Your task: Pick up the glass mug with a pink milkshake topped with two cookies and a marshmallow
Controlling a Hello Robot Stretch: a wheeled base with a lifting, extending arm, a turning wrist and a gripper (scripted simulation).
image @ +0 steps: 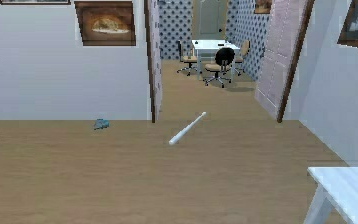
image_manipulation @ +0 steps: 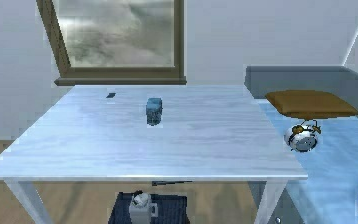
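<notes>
In the arm side view a pale table point(image_manipulation: 77, 140) fills the middle of the frame. A small blue-grey upright thing point(image_manipulation: 154, 110) stands on it a little above centre, and whether this is the mug cannot be told. A tiny dark thing point(image_manipulation: 111, 96) lies on the table near its far edge, to the upper left of it. A wood-framed window point(image_manipulation: 117, 35) sits behind the table at the top, and a bed point(image_manipulation: 332, 175) on the right carries an orange pillow point(image_manipulation: 305, 102) and a small round clock-like thing point(image_manipulation: 305, 137). In the forward view a white bat point(image: 187, 128) lies slantwise on the wooden floor point(image: 137, 180) at mid-frame. A small blue-grey thing point(image: 101, 125) sits to its left by the wall, and a framed picture point(image: 105, 22) hangs at the upper left. Through a doorway at the top centre stand a white desk point(image: 215, 45) and chairs point(image: 223, 62). The pincer's state cannot be told.
</notes>
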